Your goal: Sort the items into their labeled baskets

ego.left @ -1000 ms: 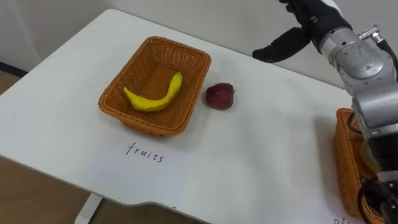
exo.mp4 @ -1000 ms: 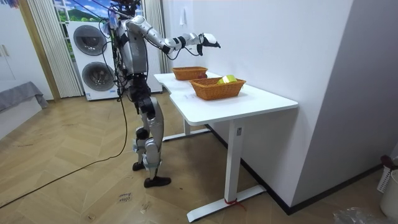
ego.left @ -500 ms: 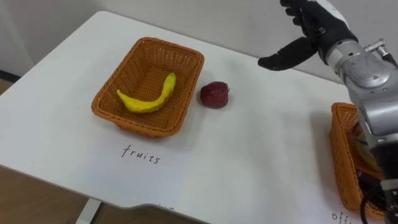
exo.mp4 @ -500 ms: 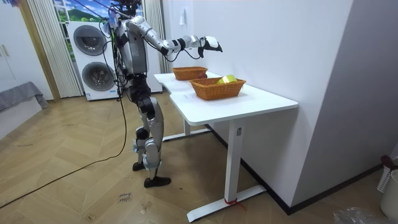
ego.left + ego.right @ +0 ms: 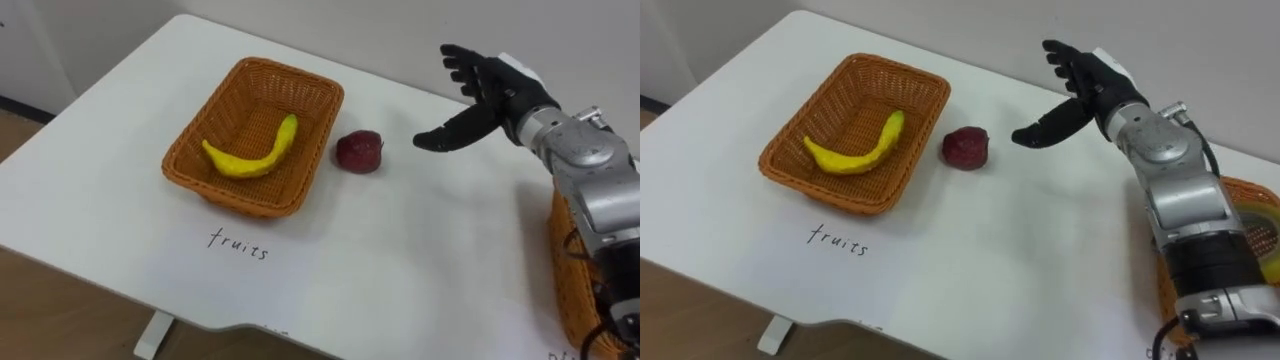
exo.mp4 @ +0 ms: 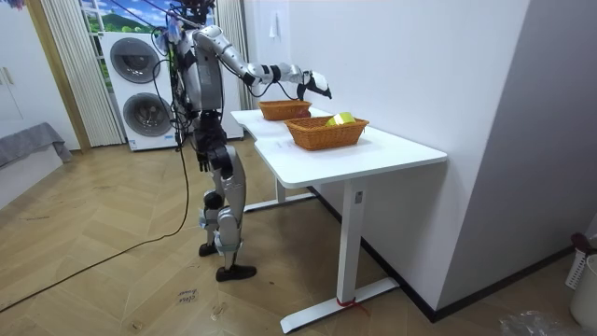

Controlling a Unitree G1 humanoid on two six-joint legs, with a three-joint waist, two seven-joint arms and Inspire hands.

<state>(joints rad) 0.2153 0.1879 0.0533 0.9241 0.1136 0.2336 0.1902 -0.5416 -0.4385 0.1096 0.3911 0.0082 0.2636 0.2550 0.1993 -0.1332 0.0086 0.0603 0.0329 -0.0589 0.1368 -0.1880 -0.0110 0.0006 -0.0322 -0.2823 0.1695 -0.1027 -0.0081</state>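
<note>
Right hand is up over the white bench, fingers spread wide and thumb out, holding nothing. It sits at about 2 o'clock from the dark red round fruit, well apart from it.

The red fruit lies on the bench at 3 o'clock of the orange-brown woven wicker basket, just beside its right wall; can't tell if it touches. Yellow banana is already inside that basket. Second wicker basket is at the bench's 3 o'clock edge, partly behind the right arm, with something yellow in it.

Likely next step: come down on the red fruit and drop it in with the banana.

Risks:
- The fruit is round, so a one-sided touch could roll it off toward 6 o'clock.
- There's little room on its 9 o'clock side; fingers may jam on the wicker wall and shove the light basket.
- A low carry could clip the rim.
</note>
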